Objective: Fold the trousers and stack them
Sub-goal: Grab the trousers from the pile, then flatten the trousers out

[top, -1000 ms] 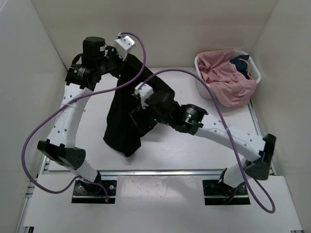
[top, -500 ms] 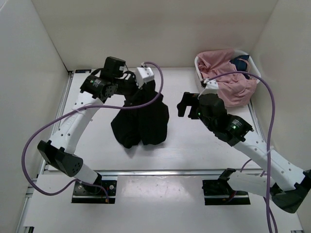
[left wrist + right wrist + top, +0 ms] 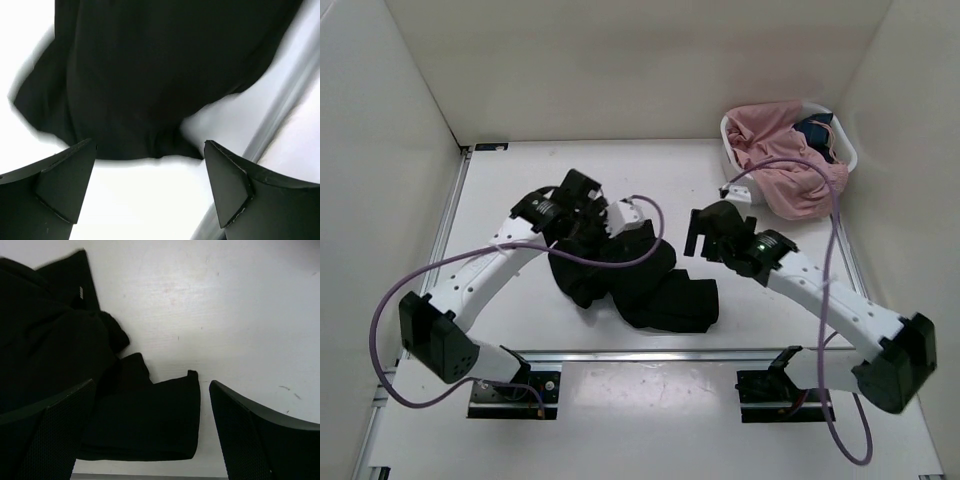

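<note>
Spreading step: black trousers (image 3: 660, 290) lie crumpled just ahead of the left gripper (image 3: 149, 145), jaws wide, empty. Right gripper (image 3: 152, 384), also wide and empty, hovers beside them; flattening likely needs an edge pinched next

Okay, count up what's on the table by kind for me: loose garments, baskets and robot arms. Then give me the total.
black trousers: 1
white laundry basket: 1
robot arms: 2, the left arm and the right arm
Total: 4
The pink clothes heaped in the basket are too tangled to count by piece, so they are left out.
</note>
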You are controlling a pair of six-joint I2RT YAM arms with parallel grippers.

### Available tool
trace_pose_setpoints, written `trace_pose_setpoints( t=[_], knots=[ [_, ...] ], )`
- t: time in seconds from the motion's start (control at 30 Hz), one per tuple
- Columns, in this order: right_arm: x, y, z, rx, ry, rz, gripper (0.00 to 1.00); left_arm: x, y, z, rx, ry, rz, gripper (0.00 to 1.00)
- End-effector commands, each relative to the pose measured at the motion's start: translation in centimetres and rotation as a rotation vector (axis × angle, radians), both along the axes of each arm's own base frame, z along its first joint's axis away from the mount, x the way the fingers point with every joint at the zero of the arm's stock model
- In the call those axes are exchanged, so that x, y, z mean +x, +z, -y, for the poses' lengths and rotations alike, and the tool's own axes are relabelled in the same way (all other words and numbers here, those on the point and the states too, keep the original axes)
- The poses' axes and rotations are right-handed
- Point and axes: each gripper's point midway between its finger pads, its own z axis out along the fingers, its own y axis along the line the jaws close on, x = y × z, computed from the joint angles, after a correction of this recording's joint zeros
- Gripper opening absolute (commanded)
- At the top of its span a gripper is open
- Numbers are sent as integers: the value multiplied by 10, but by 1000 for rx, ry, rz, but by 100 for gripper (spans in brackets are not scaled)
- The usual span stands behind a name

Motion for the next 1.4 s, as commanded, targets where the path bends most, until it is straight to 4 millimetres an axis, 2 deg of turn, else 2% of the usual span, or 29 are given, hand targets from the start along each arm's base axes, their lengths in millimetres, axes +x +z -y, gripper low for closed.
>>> trace_pose_setpoints(
  t=[0.0,0.03,0.1,0.2,0.23,0.37,0.47,0.53,0.57,0.6,0.63,0.67,0.7,0.73,0.77,0.8,0.87,0.9,0.93,0.97,1.0,1.03,1.1,1.13,1.17,1.23,1.27,1.33,1.37],
  knots=[
    [-4,-36,-12,23,1,-153,99,14,-30,-69,163,248,64,100],
    [-7,-51,-4,2,-33,-218,99,7,-53,-82,203,284,44,100],
    [-23,-83,7,29,-78,-335,99,-3,-78,-98,235,330,5,100],
    [-25,-114,8,140,-97,-398,99,-1,-90,-99,213,348,10,100],
    [-30,-132,8,168,-101,-427,99,-5,-100,-99,222,341,-15,100],
    [-35,-148,7,195,-70,-463,99,-8,-117,-85,180,332,-93,100],
    [-38,-151,-7,253,-3,-480,98,-5,-136,-83,191,331,-107,100],
    [-42,-160,-13,292,7,-520,83,-4,-146,-82,196,338,-121,98],
    [-44,-163,-16,306,19,-531,76,-4,-153,-80,201,333,-143,93],
    [-49,-167,-22,327,41,-569,61,-3,-156,-79,203,332,-146,83],
    [-50,-169,-22,338,40,-587,49,-5,-160,-78,202,337,-166,72],
    [-49,-168,-21,349,36,-592,35,-6,-166,-79,216,336,-184,49],
    [-51,-170,-20,341,31,-607,21,-6,-166,-79,216,336,-184,33],
    [-46,-166,-14,335,5,-592,1,-1,-166,-84,247,355,-161,15],
    [-33,-157,-6,323,-26,-555,0,1,-166,-87,260,362,-152,15],
    [-33,-143,8,287,-61,-528,0,6,-157,-88,253,373,-117,14],
    [-17,-115,40,216,-160,-418,0,19,-138,-94,271,380,-35,14],
    [0,-66,52,220,-192,-269,0,29,-116,-92,247,385,28,14],
    [0,-47,83,128,-296,-200,0,36,-104,-92,235,388,69,14],
    [4,-18,95,105,-320,-114,0,36,-94,-92,236,380,76,14],
    [3,24,107,103,-324,7,0,47,-75,-90,224,382,117,14],
    [7,78,112,136,-328,135,0,50,-66,-88,222,374,130,14],
    [1,138,121,144,-288,295,0,53,-52,-87,218,367,143,14],
    [1,167,116,175,-252,372,0,59,-40,-84,197,371,169,14],
    [-3,202,105,217,-185,447,0,62,-39,-84,204,377,176,14],
    [-7,231,84,237,-58,518,0,66,-36,-85,219,378,185,14],
    [-7,246,56,289,61,539,0,68,-39,-87,235,382,181,14],
    [-12,275,32,342,161,594,0,70,-36,-88,236,389,193,14],
    [-8,287,11,370,228,620,0,70,-36,-89,242,394,197,14]
  ],
)
